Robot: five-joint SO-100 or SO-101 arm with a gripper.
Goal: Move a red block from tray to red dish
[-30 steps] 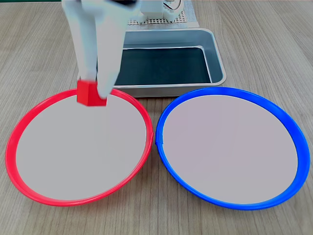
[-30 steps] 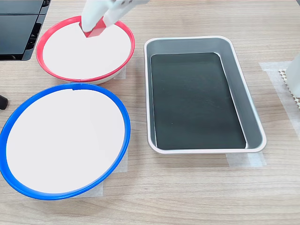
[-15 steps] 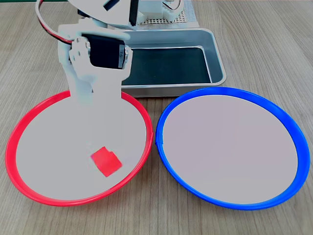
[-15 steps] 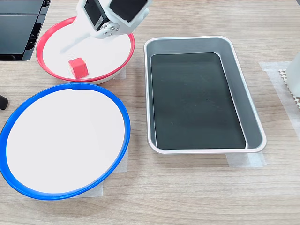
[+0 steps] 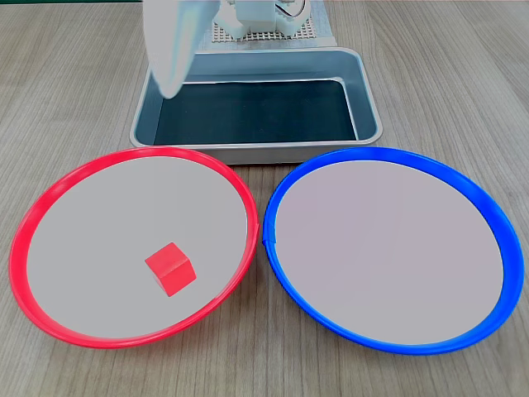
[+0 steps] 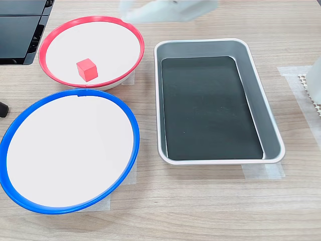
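Observation:
The red block [image 5: 170, 269] [image 6: 87, 69] lies free on the pale floor of the red dish [image 5: 132, 155] [image 6: 140, 46], toward the near side in the first exterior view. The tray [image 5: 369, 93] [image 6: 262, 103] shows only its dark floor. My gripper [image 5: 169, 87] [image 6: 126, 16] is a blurred white shape raised over the tray's left end in the first exterior view, well apart from the block. Nothing shows in it, and the blur hides how the jaws stand.
A blue-rimmed dish [image 5: 388, 153] [image 6: 131, 120] of the same size sits beside the red one. The arm's white base on a mesh pad [image 5: 273, 25] stands behind the tray. Black equipment [image 6: 20, 25] fills the second exterior view's top left corner.
One second ago the gripper held the block over the red dish's far rim. It let go, the block dropped into the dish, and the gripper swung back up toward the tray.

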